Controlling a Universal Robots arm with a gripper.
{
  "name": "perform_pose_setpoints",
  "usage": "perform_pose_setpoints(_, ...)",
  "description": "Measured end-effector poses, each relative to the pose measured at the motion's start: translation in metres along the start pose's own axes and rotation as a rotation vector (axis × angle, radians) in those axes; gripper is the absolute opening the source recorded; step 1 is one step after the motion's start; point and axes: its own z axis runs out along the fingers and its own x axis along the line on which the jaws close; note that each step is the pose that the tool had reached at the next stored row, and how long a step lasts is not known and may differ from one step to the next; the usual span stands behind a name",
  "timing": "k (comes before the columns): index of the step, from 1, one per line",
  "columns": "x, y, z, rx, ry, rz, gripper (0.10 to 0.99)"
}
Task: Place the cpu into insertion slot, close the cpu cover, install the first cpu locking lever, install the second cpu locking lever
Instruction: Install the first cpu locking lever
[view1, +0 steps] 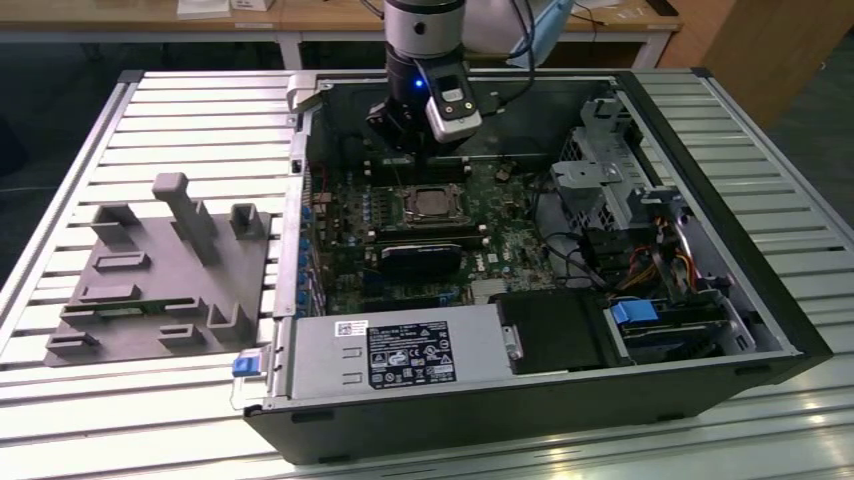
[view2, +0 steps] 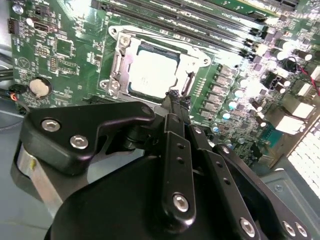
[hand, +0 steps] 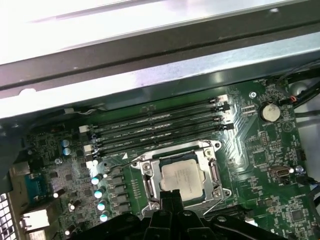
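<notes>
First wrist view shows the cpu seated in the insertion slot beneath the lowered cpu cover, the closed, empty pincer poised at the slot's rim, locking levers seemingly not yet latched.

**Clear above, crowded around**

The open case leaves room straight over the insertion slot. A black block sits just beside it; a drive cage rises along the case's edge at the exterior view's right.

Lab: slatted metal bench, open computer case (desks behind).
</notes>
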Motion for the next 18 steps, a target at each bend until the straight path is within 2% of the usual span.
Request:
perform_pose_setpoints(12, 0.0229, -0.0054, -0.0007, -0.003, -0.0022, -0.015, 0.102)
perform_pose_setpoints(18, 0.0335, -0.0080, -0.0011, -0.013, -0.0016, -0.021, 0.102)
